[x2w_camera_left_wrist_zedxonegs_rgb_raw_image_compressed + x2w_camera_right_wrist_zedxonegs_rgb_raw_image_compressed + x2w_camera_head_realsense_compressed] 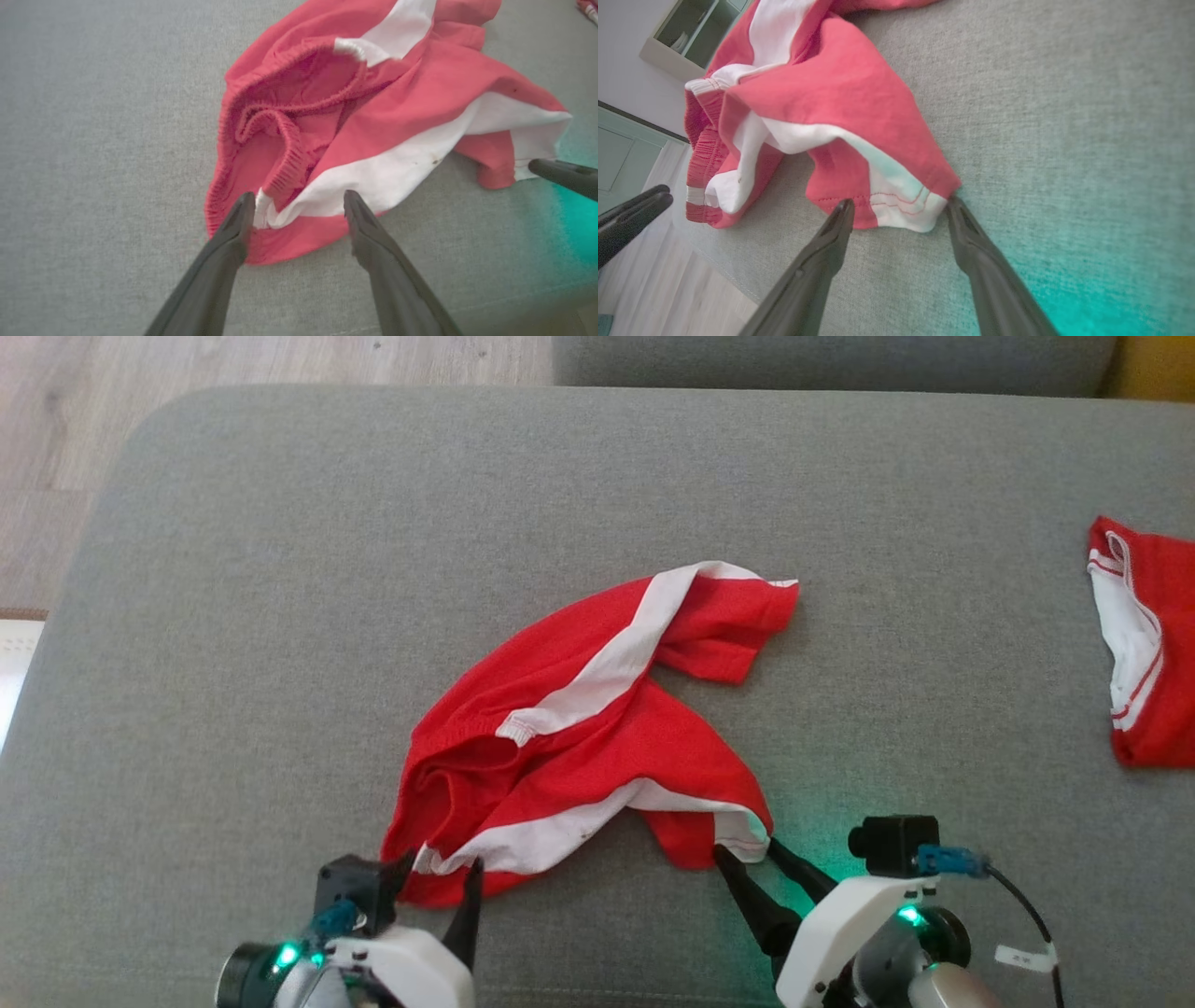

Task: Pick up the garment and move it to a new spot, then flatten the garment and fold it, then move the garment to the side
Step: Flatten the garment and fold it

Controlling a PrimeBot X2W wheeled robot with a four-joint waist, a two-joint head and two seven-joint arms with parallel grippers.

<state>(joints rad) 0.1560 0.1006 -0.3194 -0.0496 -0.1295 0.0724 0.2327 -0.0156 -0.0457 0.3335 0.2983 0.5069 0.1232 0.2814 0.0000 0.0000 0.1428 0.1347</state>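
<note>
Atop the grey cushion, a red white-striped garment, seemingly shorts, lies crumpled.

The left gripper sits at the lower left of the head view, its dark fingers spread wide and pointing up. The right gripper, at the lower right, angles up-left, fingers likewise parted.

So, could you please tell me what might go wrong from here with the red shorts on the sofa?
The left fingers straddle the bunched waistband; closing could pinch several layers and leave the shorts twisted. The right fingers sit at a thin hem corner; it might slip out, or they may nip the sofa cushion. The other red garment lies to the right, so moving the shorts that way risks overlap.
</note>
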